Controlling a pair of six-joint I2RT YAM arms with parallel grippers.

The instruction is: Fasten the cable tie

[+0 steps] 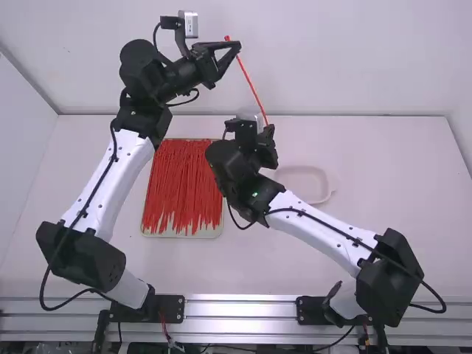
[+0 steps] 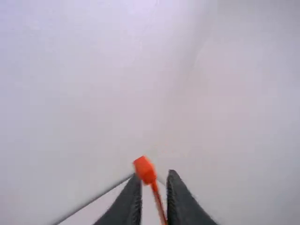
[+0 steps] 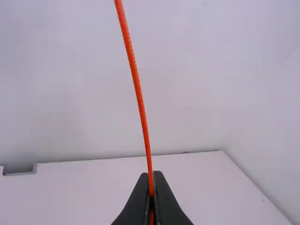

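- A white table [image 1: 398,162] stood before bare white walls.
- The right gripper [image 1: 265,127], mid-frame, was pinched tight on the tail of the red cable tie [image 1: 247,77].
- The left gripper [image 1: 234,47], upper middle, was slightly parted around the strap below the head [image 2: 144,169].
- The tie looked light, springy and slick, so it was best gripped near an end.
- Held in the air, its long axis ran up-left, head uppermost.
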